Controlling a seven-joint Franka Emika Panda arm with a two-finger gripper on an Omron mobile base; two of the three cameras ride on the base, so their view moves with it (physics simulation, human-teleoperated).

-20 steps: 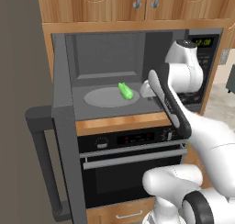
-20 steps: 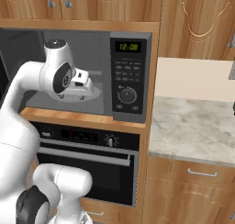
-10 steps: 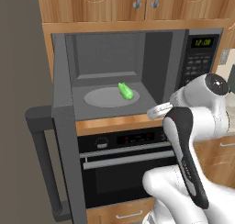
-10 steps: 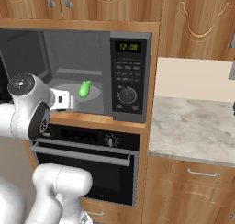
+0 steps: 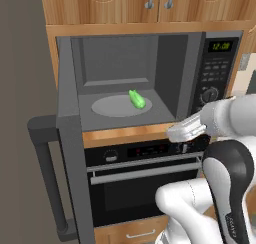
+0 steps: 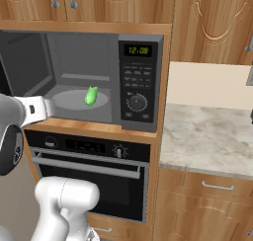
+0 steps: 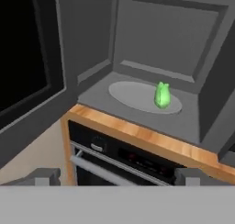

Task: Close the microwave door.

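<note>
The white arm's two-finger gripper point(image 5: 176, 133) hangs just in front of the wooden shelf edge below the microwave cavity, holding nothing; in the hand view its two dark tips sit well apart at the bottom corners, so the jaws stand wide. Beyond it lies the wide dark grey built-in microwave point(image 6: 141, 82), cavity exposed, with a small green vegetable point(image 5: 136, 99) resting on the round grey turntable point(image 5: 117, 106) (it leans toward the right of the plate). To the far left, the large dark grey microwave door with its black glass window point(image 7: 23, 67) is swung fully open, its thick vertical bar handle point(image 5: 47, 175) on the outer side, well apart from the gripper. Below sits the black oven with a horizontal silver handle point(image 5: 145, 172).

The risk, as I judge it, is reach: pushing from the inner face near the hinge could slip, or the elbow could knock the oven front while swinging left.
</note>
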